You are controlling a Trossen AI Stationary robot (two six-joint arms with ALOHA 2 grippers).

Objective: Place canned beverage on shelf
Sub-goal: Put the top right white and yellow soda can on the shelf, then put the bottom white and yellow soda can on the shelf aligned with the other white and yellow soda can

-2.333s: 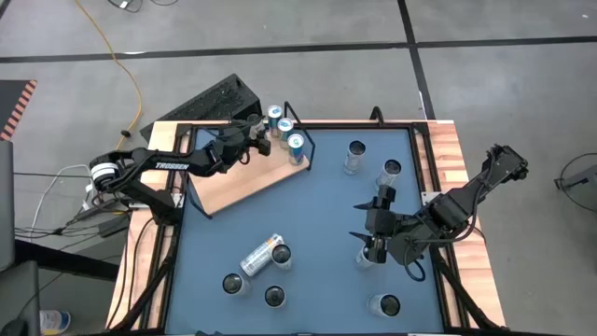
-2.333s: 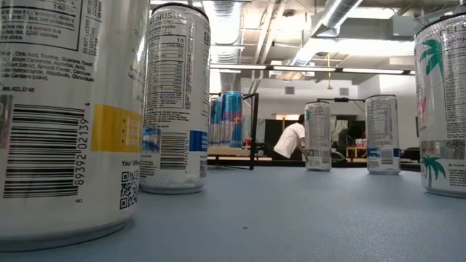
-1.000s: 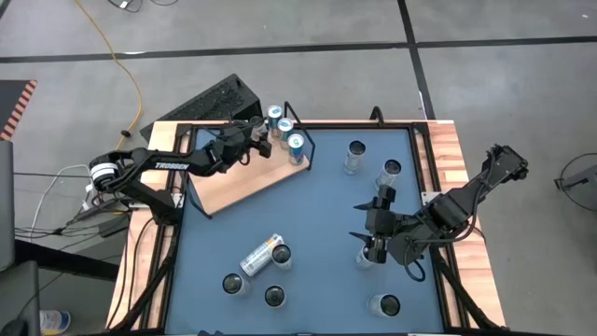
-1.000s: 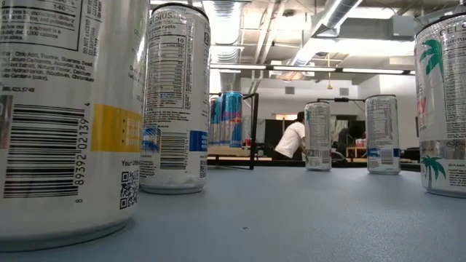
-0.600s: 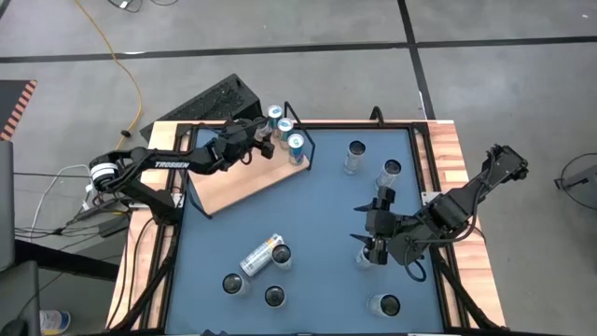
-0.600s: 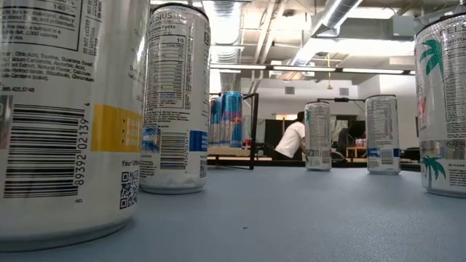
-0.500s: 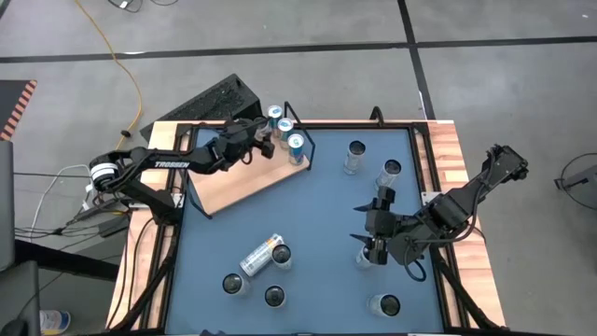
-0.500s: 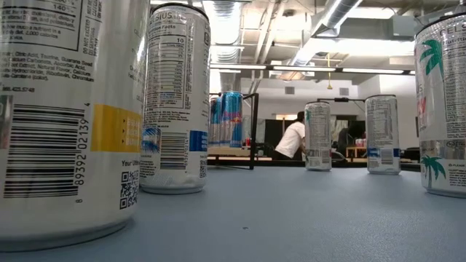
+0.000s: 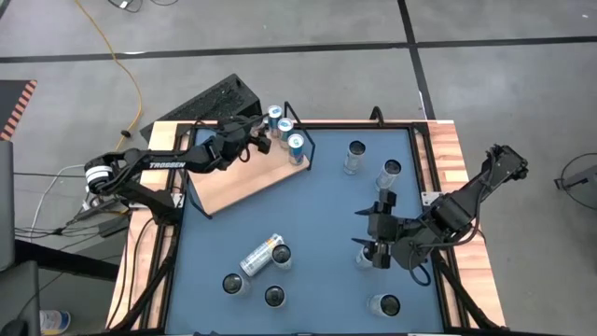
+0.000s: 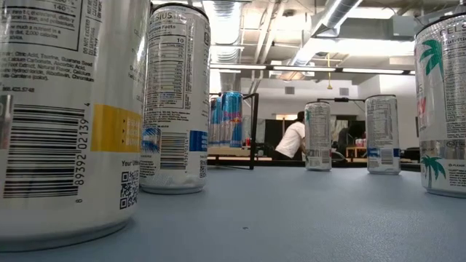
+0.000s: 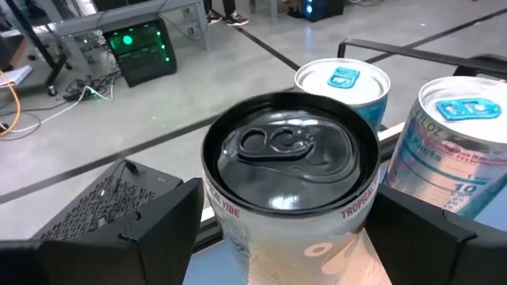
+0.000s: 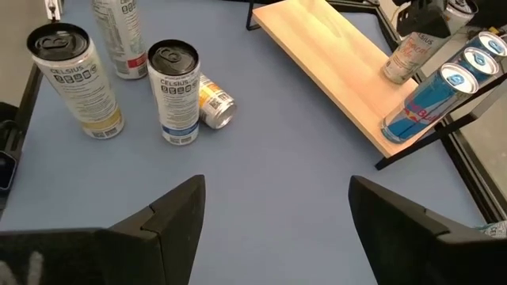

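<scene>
Since the earlier high-view frames, the left arm has been raised slightly over the shelf (image 9: pixel 250 177), and the right arm has been shifted a little toward the tabletop's (image 9: pixel 317 215) near edge.

Seen from the high view, the left claw (image 9: pixel 254 140) is positioned over the far end of the pale-wood shelf, beside three blue-topped cans (image 9: pixel 285 128) lined against the black wire frame (image 9: pixel 300 140). The right claw (image 9: pixel 375 235) is held high over the blue tabletop with fingers spread, gripping nothing. A tipped can (image 9: pixel 260 255) is seen lying on its side nearer the front, with upright cans around it.

From the low view, tall cans fill the foreground; blue cans (image 10: pixel 227 118) are seen on the shelf in the distance, and a person in a white shirt (image 10: pixel 291 138) is bent over in the room behind.

In the left wrist view, a black-topped can (image 11: pixel 289 190) marked "TROPICAL" is seen standing between the wide-set fingers (image 11: pixel 127 226); whether it is touched cannot be told.

In the right wrist view, the parted fingers (image 12: pixel 170 214) are shown with nothing between them, and the shelf (image 12: pixel 337 55) is seen well ahead.
</scene>
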